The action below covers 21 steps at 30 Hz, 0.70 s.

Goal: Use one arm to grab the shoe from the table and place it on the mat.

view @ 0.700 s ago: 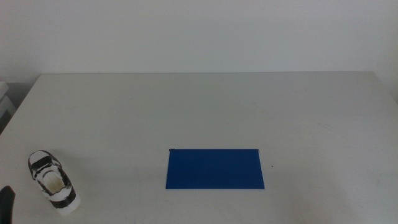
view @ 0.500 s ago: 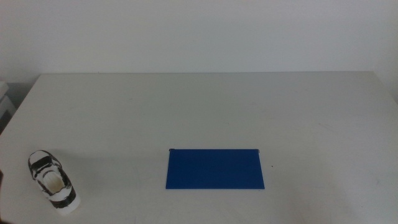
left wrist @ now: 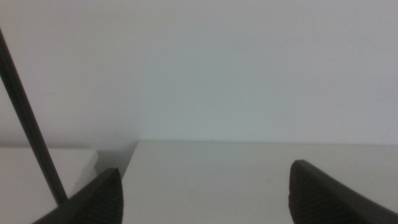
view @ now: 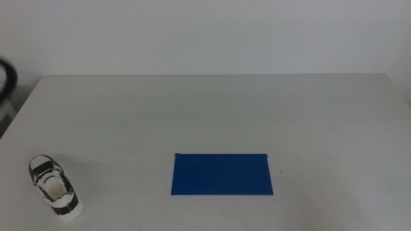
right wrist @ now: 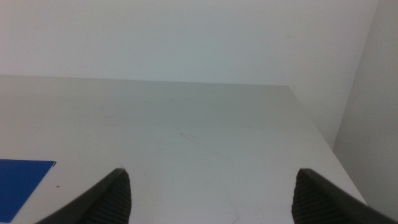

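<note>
The shoe (view: 55,187), a small white sneaker with black stripes, lies on the table (view: 212,115) near its front left corner. The dark-blue mat (view: 222,174) lies flat at the front middle; a corner of the mat (right wrist: 22,177) shows in the right wrist view. A blurred dark part of the left arm (view: 6,76) shows at the far left edge. My left gripper (left wrist: 205,193) is open, looking at the wall and the table's far edge. My right gripper (right wrist: 211,196) is open over the table's right part. Neither gripper holds anything.
A white wall stands behind the table. A thin black cable (left wrist: 31,130) crosses the left wrist view. A white object (view: 5,102) sits beyond the table's left edge.
The dark tip of the left arm left the bottom left corner, and a blurred dark part of it now shows higher at the left edge. Shoe and mat have not moved.
</note>
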{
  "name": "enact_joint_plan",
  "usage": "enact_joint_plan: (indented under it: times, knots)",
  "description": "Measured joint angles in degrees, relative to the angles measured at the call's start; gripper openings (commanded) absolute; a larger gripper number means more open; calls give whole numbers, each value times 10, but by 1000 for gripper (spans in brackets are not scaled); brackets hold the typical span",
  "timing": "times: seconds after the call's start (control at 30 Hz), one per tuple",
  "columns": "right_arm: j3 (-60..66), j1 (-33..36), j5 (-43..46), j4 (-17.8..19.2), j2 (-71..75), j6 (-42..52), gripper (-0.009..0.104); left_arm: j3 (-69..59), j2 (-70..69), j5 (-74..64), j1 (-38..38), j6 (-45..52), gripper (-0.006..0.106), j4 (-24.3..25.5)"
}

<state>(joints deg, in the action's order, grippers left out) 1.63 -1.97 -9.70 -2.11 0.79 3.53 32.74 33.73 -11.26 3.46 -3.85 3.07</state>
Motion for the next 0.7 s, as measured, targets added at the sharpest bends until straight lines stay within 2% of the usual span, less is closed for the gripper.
enact_joint_plan:
  times: [0.33,0.5,0.7]
  knots:
    - [0,0,0,0,0,0,66,197,139,-248,0,-2,88,0]
    - [0,0,0,0,0,0,66,252,199,-350,0,-31,88,-2]
    - [0,0,0,0,0,0,66,277,266,-406,0,-60,88,-13]
